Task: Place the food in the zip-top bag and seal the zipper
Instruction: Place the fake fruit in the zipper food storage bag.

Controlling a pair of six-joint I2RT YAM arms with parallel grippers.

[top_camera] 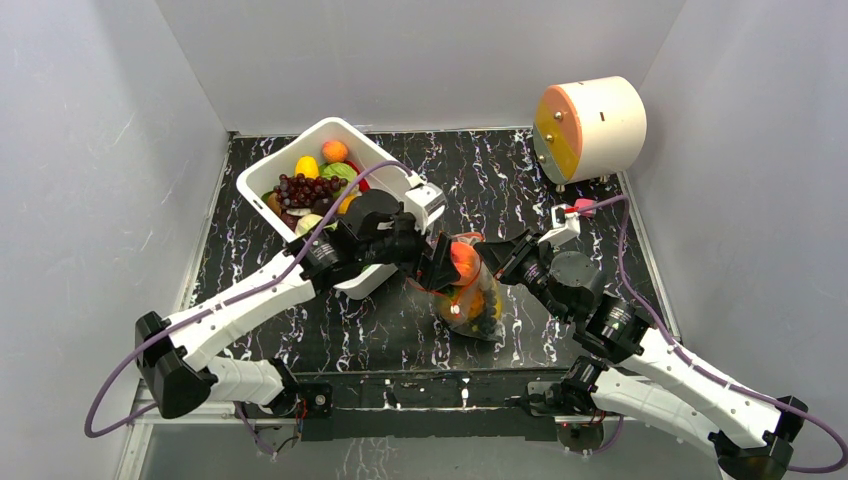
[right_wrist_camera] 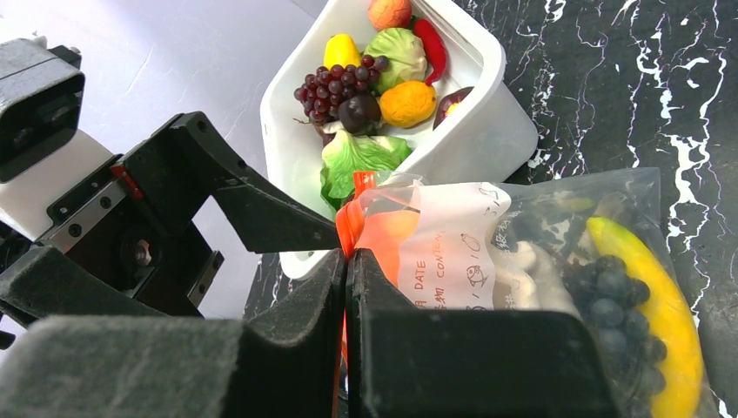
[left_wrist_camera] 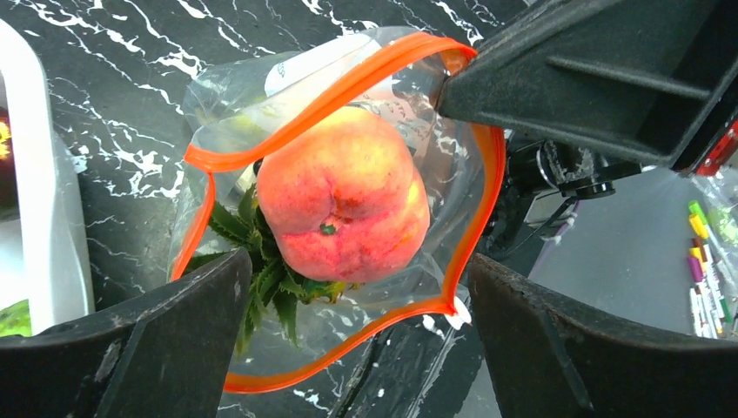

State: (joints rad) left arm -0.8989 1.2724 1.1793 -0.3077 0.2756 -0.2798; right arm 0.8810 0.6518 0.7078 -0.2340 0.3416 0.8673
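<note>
Two pincers on one bag. Far left: white tub, with toy food in it, a grape bunch and lettuce among it. Next right: my left pincer, jaws spread wide, gripping nothing, hanging right over the bag mouth. Straight under it is the peach, sitting in the mouth of the zip-top bag on a green pineapple crown, clear of both fingers. The orange-red zipper loops open round the peach, unsealed. The bag hangs above mid-table just right of the tub, long axis up-and-down: mouth at the top, bottom toward the table. Banana and dark grapes sit deeper inside. Right of the mouth: my right pincer, clamped shut on the bag rim at the zipper, holding it up. Judgement: the peach rides high and should drop below the strip before sealing. My left arm is nearer to it, and to the tub.
</note>
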